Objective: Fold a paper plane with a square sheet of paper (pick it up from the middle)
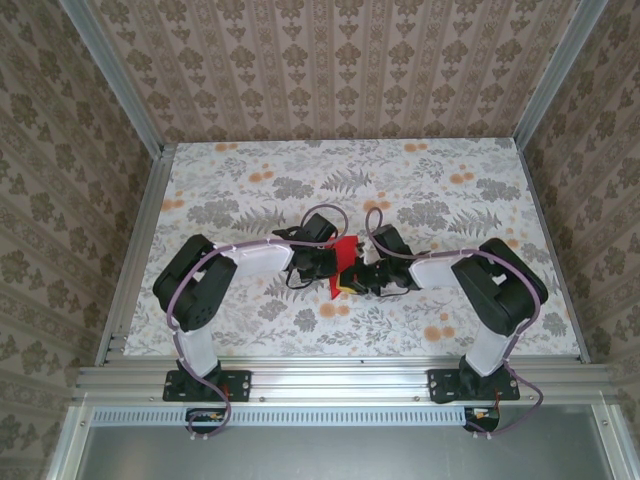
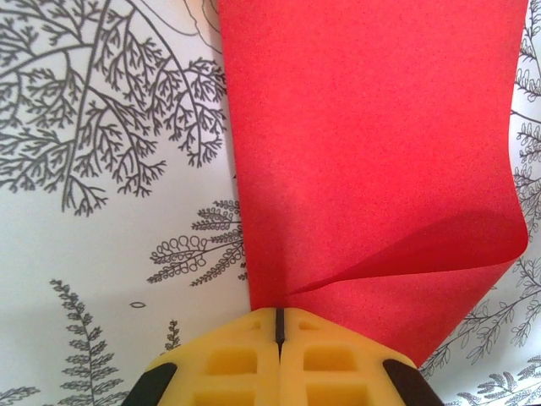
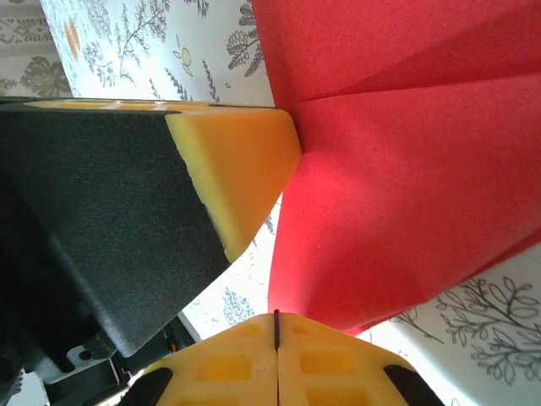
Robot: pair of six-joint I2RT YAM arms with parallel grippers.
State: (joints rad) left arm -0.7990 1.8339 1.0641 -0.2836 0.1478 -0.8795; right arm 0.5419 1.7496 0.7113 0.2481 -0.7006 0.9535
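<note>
The square sheet of paper (image 1: 346,254) is bright red and lies mostly on the table, its near part lifted and folded between the two grippers, which meet at the table's middle. My left gripper (image 2: 277,311) is shut, its yellow fingertips pinching the sheet's (image 2: 363,152) left edge; the sheet's right side curls over into a soft fold. My right gripper (image 3: 276,315) is shut as well, with a lower corner of the sheet (image 3: 406,169) caught at its tips. A crease line runs across the sheet's upper part in the right wrist view. In that view one yellow finger (image 3: 245,161) of the left gripper touches the sheet's edge.
The floral table (image 1: 250,180) has aluminium rails at its left, right and near edges. Patterned walls close in the back and sides. Both arms (image 1: 210,285) (image 1: 495,285) bend inward from their bases at the near edge.
</note>
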